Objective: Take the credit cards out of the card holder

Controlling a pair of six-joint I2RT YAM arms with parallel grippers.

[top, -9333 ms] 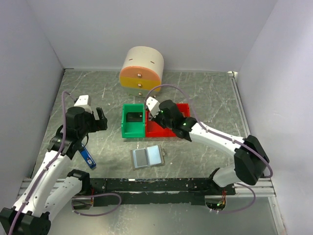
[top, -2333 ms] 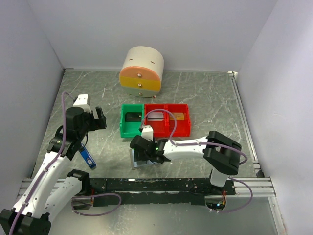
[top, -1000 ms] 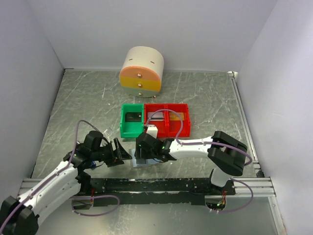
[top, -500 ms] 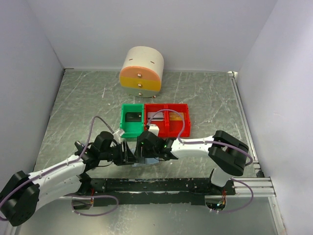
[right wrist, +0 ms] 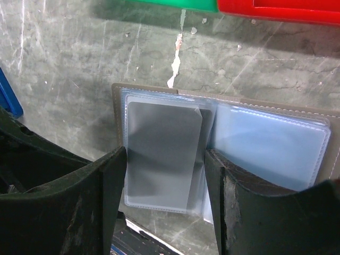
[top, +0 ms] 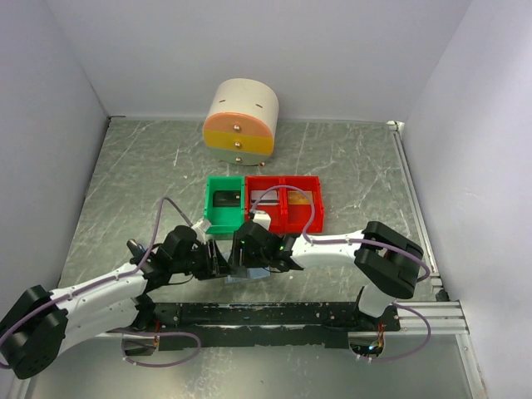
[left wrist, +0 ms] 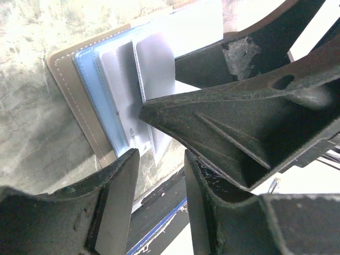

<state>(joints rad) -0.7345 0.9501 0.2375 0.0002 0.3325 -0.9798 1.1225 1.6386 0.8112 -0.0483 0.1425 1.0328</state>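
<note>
The card holder (right wrist: 255, 100) lies open on the table, tan border round pale blue pockets. A grey credit card (right wrist: 162, 149) sits in the clear sleeve of its left page. My right gripper (right wrist: 164, 153) is open, low over that page, one finger on each side of the sleeve. In the left wrist view the holder (left wrist: 79, 106) shows a silvery card (left wrist: 154, 64), partly under a right finger. My left gripper (left wrist: 159, 154) is open at the holder's near left edge, with nothing between its fingers. From above, both grippers (top: 218, 259) (top: 248, 252) meet over the holder (top: 246, 278), hiding most of it.
A green bin (top: 224, 204) and two red bins (top: 287, 204), with cards inside, stand just behind the holder. A round drawer unit (top: 241, 120) is at the back. A blue stick (right wrist: 8, 98) lies left of the holder. The black rail (top: 274, 314) runs along the near edge.
My left arm has swung right from the table's left side to the holder, and its jaws have narrowed. The right gripper has moved down from above the red bins to the holder.
</note>
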